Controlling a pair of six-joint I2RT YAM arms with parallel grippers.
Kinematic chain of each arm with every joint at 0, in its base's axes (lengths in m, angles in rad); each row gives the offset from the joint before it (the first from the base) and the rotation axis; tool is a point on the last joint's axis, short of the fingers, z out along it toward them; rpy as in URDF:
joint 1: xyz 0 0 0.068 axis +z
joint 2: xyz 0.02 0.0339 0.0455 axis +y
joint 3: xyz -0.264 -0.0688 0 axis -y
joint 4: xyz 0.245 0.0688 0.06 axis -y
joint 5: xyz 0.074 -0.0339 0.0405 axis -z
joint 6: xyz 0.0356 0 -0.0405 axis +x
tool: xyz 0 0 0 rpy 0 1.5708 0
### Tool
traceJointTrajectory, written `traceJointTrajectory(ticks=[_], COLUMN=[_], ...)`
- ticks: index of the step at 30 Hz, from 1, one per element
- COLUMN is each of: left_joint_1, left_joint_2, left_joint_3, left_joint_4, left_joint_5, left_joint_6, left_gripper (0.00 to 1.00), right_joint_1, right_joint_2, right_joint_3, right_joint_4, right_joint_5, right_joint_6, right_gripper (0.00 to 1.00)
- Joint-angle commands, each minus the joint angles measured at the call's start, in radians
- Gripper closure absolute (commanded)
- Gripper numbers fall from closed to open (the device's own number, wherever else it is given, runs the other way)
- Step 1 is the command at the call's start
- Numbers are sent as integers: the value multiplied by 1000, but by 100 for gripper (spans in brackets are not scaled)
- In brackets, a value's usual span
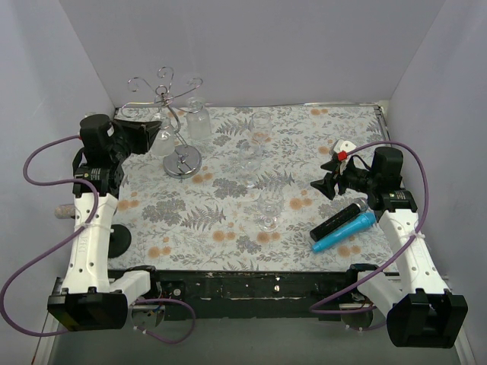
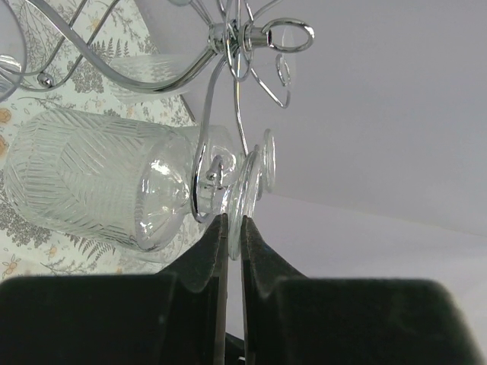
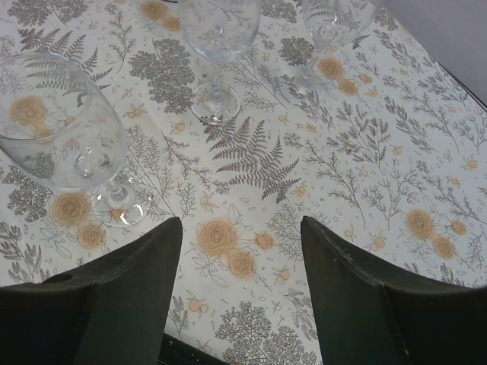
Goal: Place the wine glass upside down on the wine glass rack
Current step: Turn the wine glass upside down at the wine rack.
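Observation:
The wine glass rack (image 1: 169, 106) stands at the back left on its round shiny base (image 1: 183, 162). Its hub and curled arms fill the top of the left wrist view (image 2: 237, 36). My left gripper (image 2: 234, 220) is shut on the foot of a ribbed wine glass (image 2: 84, 182). The glass lies sideways in that view, and a rack wire loops round its stem. From above, the left gripper (image 1: 154, 135) holds this glass (image 1: 164, 143) beside the rack's stem. My right gripper (image 3: 240, 228) is open and empty above the cloth, at the right in the top view (image 1: 329, 182).
Another ribbed glass (image 1: 198, 120) hangs on the rack. Three plain wine glasses stand upright mid-table (image 1: 249, 160) (image 1: 270, 207) (image 3: 61, 129). A black microphone (image 1: 338, 219) and a blue one (image 1: 344, 233) lie front right. A white and red object (image 1: 342, 148) sits behind the right gripper.

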Motion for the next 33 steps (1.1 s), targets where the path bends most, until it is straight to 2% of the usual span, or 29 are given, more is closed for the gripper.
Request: traceJointTrajectory(ticks=[1, 11, 15, 21, 26, 33], left_joint_1=[2, 2, 2, 4, 2, 2], left_joint_2=[-24, 5, -3, -17, -29, -47], left_joint_3=[-12, -15, -38, -65, -73, -88], left_joint_4=[86, 103, 112, 120, 121, 120], left_joint_5=[74, 111, 121, 137, 146, 155], left_joint_6=[-69, -64, -66, -69, -71, -74], left_gripper=[100, 100, 92, 85, 73, 62], right_joint_1=[-2, 0, -2, 0, -2, -2], right_joint_2=[-5, -8, -9, -6, -9, -11], right_joint_3=[3, 4, 4, 4, 3, 0], right_joint_4=[7, 4, 5, 2, 4, 8], right_joint_5=[-8, -1, -1, 2, 2, 3], right_joint_6=[-7, -10, -10, -14, -14, -14], right_gripper=[29, 29, 29, 29, 29, 29])
